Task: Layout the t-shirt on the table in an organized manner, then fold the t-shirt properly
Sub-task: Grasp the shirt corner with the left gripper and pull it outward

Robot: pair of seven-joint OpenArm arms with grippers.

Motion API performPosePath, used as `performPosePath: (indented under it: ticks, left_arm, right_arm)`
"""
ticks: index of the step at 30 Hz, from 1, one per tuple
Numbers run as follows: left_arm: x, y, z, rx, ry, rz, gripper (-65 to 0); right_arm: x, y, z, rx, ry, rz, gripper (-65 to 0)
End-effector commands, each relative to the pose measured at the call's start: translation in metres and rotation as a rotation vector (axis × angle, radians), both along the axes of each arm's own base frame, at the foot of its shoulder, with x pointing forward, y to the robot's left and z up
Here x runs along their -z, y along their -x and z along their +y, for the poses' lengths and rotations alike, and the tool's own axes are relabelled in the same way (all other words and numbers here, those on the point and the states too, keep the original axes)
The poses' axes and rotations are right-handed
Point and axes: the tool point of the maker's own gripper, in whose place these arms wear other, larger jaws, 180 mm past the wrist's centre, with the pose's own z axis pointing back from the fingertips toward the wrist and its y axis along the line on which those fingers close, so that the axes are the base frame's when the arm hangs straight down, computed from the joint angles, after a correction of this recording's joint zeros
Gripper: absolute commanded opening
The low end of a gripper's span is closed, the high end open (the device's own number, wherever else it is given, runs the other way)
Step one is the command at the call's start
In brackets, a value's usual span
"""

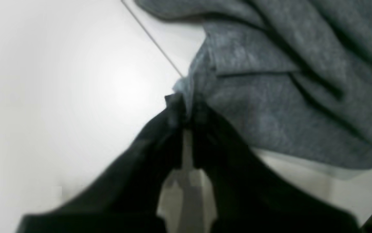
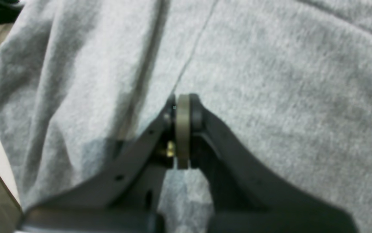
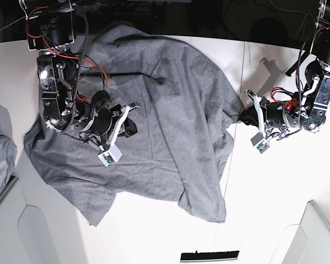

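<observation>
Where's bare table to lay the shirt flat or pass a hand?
Bare table: right of the t-shirt, below the left gripper pinching its edge; also along the front. Crowded left, where the right gripper hovers over cloth.

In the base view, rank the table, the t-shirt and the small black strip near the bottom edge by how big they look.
1. The table, widest, running edge to edge.
2. The t-shirt, spread over much of the table's middle.
3. The black strip, far smaller than either.

White worktop (image 3: 275, 192) bearing a spread, rumpled grey t-shirt (image 3: 170, 126), its edge at the left hand (image 3: 246, 114).
</observation>
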Motion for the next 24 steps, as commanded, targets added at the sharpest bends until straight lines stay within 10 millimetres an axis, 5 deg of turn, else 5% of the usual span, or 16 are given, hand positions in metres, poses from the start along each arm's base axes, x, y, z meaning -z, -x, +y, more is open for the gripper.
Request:
performPosePath:
  ticks: [1,13,24]
  left_arm:
    - [-0.011,-0.009,0.011,0.003,-0.023,-0.028,-65.0]
    - [-0.049,0.0,0.063,-0.004,-0.111,0.035,-65.0]
    - [-0.062,0.027,0.113,-0.06,-0.165,0.154,-65.0]
  right_arm:
    - [-0.01,-0.011,0.0,0.003,-0.01,-0.043,-65.0]
    - [0.056,0.016,-0.03,0.045,0.053,0.104,-65.0]
    - [0.049,0.004,-0.075,0.088,0.092,0.087,-65.0]
